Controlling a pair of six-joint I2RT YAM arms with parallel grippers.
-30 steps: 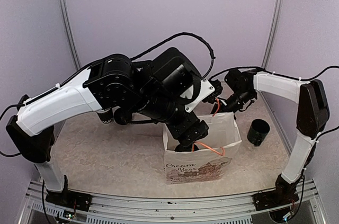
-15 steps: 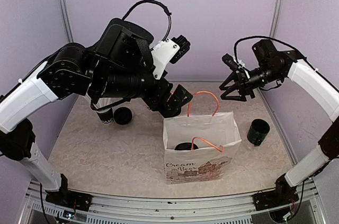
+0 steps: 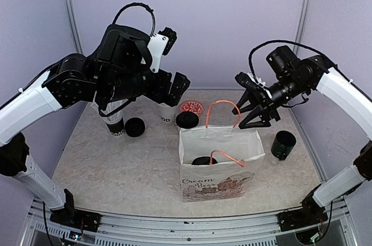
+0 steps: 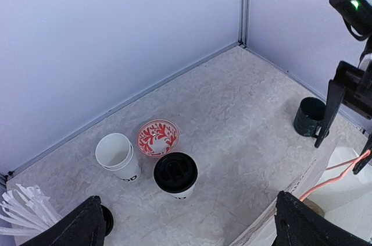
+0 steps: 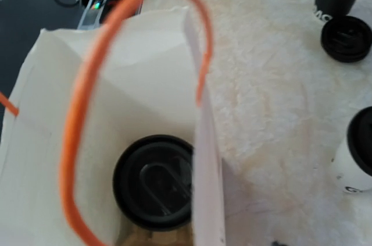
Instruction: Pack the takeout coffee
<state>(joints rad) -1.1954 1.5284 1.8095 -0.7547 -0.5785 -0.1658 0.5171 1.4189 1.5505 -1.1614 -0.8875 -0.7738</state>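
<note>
One lidded coffee cup (image 5: 154, 181) is seen standing inside the white paper bag (image 3: 218, 185), which is set at the near middle of the counter (image 3: 116, 164). The second lidded coffee cup (image 4: 175, 173) is seen on the counter just beyond the bag, beside an open white cup (image 4: 116, 156) and a red-patterned dish (image 4: 157, 138). The left gripper (image 3: 174, 86) is held high above these, its jaws spread wide with nothing between them. The right gripper (image 3: 256, 112) is poised at the bag's far right, by the orange handle (image 5: 87, 83), with its jaws spread. A black pot (image 3: 283, 144) is placed right of the bag. A cup of straws (image 3: 116, 124) and a loose black lid (image 3: 135, 127) are found at the left.
</note>
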